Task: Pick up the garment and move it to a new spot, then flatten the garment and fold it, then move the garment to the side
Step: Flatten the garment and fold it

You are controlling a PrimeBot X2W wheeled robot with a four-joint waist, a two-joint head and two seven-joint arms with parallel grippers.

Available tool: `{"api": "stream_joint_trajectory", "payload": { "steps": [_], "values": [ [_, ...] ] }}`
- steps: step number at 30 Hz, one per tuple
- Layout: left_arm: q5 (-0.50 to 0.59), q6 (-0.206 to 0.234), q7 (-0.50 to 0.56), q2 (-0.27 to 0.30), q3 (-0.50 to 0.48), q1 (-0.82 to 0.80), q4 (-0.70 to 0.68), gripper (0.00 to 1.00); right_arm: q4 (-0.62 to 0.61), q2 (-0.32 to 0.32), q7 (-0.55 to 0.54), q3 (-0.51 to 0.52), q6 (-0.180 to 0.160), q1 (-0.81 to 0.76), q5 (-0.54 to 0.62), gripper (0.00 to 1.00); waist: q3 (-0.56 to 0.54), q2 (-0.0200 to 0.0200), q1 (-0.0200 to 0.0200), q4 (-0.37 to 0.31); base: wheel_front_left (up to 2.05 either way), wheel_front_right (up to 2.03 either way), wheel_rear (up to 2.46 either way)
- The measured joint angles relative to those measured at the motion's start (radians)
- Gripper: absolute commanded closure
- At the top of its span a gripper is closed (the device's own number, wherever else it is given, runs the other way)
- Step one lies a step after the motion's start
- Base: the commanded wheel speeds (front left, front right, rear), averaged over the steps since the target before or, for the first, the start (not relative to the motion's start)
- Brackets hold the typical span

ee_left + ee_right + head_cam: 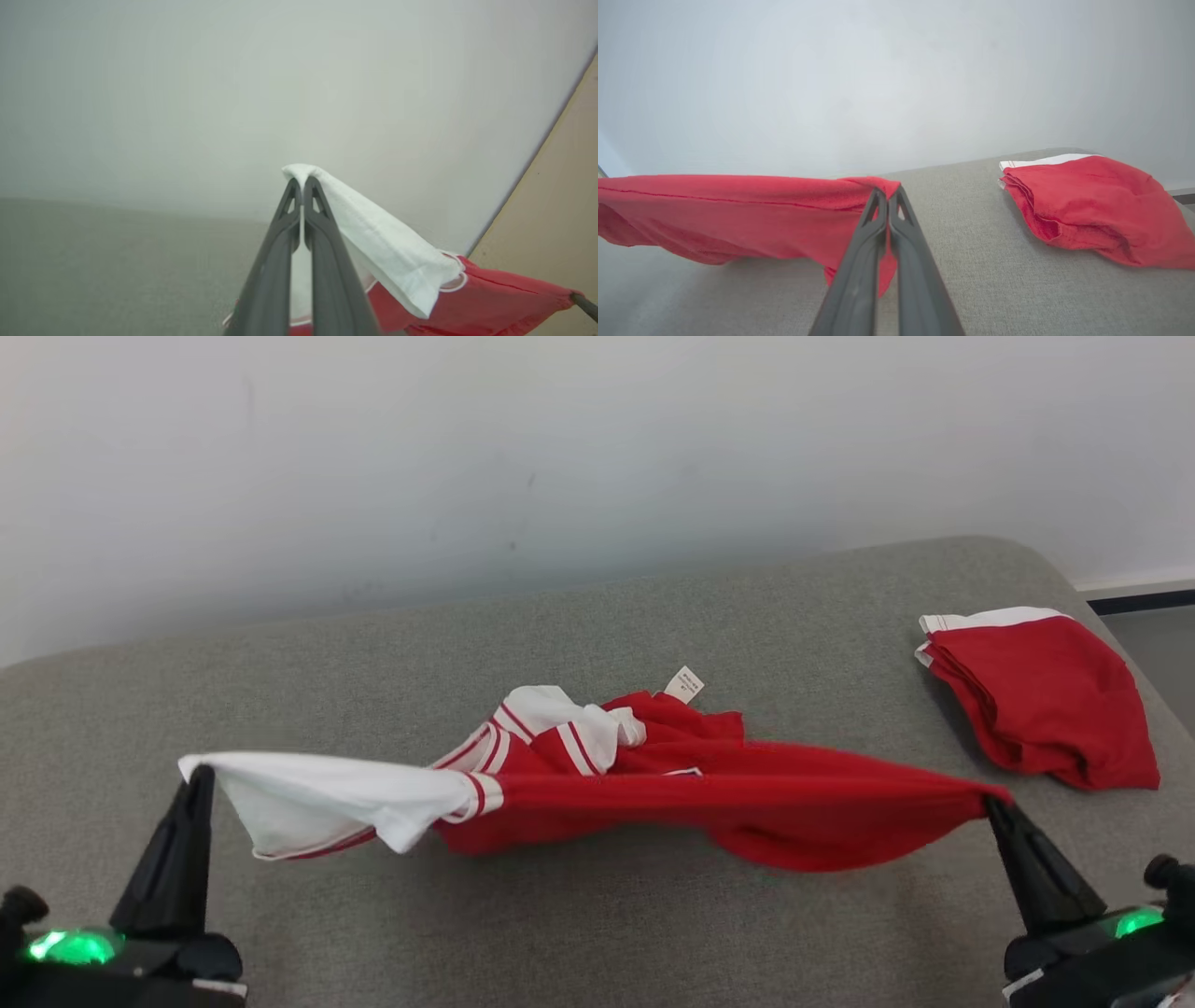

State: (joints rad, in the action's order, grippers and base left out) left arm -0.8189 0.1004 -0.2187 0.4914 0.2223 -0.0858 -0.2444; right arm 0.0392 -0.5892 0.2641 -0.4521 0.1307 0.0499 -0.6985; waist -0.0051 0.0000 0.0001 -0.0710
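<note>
Red cloth with white sleeves and striped trim, the garment (709,793) stretches across the middle of the head view, raised at both ends and sagging between them, with its crumpled middle on the grey upholstered surface (579,933). At the lower left of that frame the left jaws are pressed together on the tip of a white sleeve (317,798). The left wrist view shows the same pinch at frame centre, with white fabric draped over the tips and falling toward the lower right, where it joins the red body. At the lower right of the head view the right jaws are clamped on a red corner of the garment. In the right wrist view the red cloth runs from those closed tips out to the left edge of the frame (taut along its top, loose and hanging below). A small white label (684,683) sticks up from the crumpled part just above frame centre. Well apart, near the right edge of the head view, a folded red piece (1046,700) with a white band lies on the same surface. A pale wall (560,457) rises across the top of the frame.
</note>
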Motion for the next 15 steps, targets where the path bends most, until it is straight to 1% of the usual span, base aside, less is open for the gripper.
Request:
{"api": "stream_joint_trajectory", "payload": {
  "steps": [3,9,12,15],
  "values": [
    [-0.032,-0.017,0.035,0.016,-0.018,-0.058,-0.038,1.00,-0.051,-0.034,-0.002,0.014,0.000,0.027,-0.090,1.00,-0.010,0.0000,0.0000,0.000,0.00,0.00,0.00],
    [-0.083,-0.047,0.114,0.046,-0.032,-0.216,-0.079,1.00,-0.143,-0.143,-0.054,0.040,0.000,0.144,-0.225,1.00,-0.040,0.0000,0.0000,0.002,0.00,0.00,0.00],
    [-0.109,-0.055,0.155,0.053,-0.030,-0.305,-0.090,1.00,-0.173,-0.199,-0.086,0.053,0.000,0.213,-0.260,1.00,-0.057,0.0000,0.0000,0.003,0.00,0.00,0.00],
    [-0.121,-0.063,0.197,0.065,-0.029,-0.398,-0.093,1.00,-0.191,-0.262,-0.130,0.052,0.000,0.293,-0.269,1.00,-0.074,0.0000,0.0000,0.003,0.00,0.00,0.00]
  ]
}}
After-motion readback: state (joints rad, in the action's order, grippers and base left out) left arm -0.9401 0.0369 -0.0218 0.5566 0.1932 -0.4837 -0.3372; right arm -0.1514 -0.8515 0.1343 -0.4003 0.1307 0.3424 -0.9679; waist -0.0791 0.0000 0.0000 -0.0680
